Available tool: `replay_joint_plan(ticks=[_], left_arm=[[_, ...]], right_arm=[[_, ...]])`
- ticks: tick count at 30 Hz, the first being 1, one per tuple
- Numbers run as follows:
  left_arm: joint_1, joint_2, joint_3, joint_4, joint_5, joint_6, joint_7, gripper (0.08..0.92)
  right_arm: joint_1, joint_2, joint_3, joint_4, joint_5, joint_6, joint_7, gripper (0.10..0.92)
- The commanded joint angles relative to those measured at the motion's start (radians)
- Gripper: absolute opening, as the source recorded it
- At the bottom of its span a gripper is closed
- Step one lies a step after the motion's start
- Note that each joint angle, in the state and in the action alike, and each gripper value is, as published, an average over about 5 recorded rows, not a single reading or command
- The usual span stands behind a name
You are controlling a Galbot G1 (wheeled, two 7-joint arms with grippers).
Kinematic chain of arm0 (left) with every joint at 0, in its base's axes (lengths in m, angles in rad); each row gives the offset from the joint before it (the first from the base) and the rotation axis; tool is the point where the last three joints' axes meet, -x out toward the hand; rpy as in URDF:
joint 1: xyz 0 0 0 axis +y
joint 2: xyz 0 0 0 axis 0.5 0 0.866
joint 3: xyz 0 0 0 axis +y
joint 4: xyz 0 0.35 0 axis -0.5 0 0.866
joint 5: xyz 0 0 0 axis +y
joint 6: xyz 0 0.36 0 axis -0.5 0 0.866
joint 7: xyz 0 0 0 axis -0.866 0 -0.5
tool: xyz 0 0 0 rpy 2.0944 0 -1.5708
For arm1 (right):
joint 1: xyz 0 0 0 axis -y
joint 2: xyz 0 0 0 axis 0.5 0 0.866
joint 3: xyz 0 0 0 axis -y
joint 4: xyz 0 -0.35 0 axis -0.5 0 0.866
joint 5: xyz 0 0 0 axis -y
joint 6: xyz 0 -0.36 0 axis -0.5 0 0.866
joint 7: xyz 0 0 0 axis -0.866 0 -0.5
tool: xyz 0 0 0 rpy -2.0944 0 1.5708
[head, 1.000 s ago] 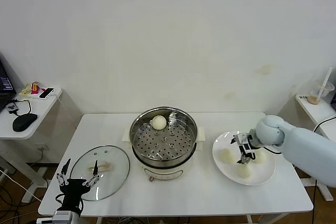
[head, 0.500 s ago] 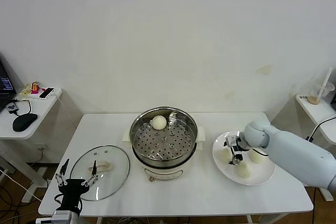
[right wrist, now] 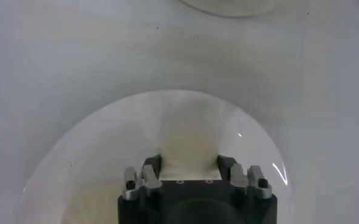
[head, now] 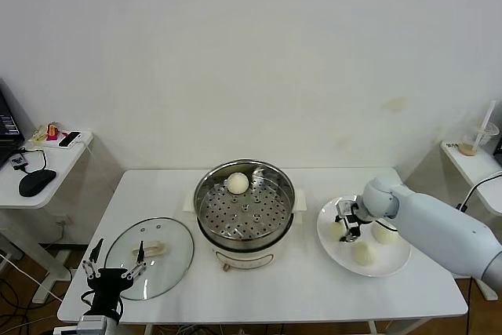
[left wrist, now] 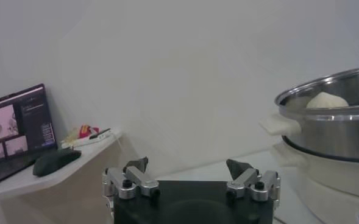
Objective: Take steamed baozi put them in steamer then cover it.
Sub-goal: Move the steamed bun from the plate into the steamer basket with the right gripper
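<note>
Steel steamer (head: 245, 208) sits at centre frame on the table (head: 298, 288), one baozi (head: 237, 183) on its tray toward the back. Lower left, the glass cover (head: 150, 255) lies flat; the left gripper (head: 114, 273) hovers at its near edge, fingers spread. Right of centre, the right gripper (head: 345, 226) straddles a bun (right wrist: 188, 143) on the white plate (head: 392, 263), fingers either side; two more buns (head: 362, 253) lie beside it.

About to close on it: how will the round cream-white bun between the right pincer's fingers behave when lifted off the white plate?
The round cream-white bun looks smooth and doughy, so it probably dents under a hard squeeze. Being round, it may roll if nudged rather than gripped. The right pincer straddles it on the white plate, fingers either side, so a gentle centred grip should likely hold.
</note>
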Motion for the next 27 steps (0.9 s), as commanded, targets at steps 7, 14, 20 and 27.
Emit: replay_joint_plan(ticks=[7, 14, 20, 27], left_arm=[[-0.002, 0.005, 0.009, -0.010, 0.000, 0.002, 0.001, 0.823], [-0.008, 0.017, 0.013, -0.008, -0.006, 0.001, 0.000, 0.823], [-0.021, 0.028, 0.016, 0.001, -0.024, 0.003, -0.001, 0.823], [-0.030, 0.027, 0.008, 0.012, -0.030, 0.002, -0.002, 0.823]], right_arm=[[0.358, -0.142, -0.121, 0.128, 0.212, -0.021, -0.051, 0.594], [0.670, -0.052, -0.293, 0.187, 0.396, -0.072, -0.015, 0.602], [0.752, 0.134, -0.365, 0.215, 0.560, -0.165, 0.057, 0.605], [0.690, 0.385, -0.381, 0.143, 0.673, -0.251, 0.111, 0.611]])
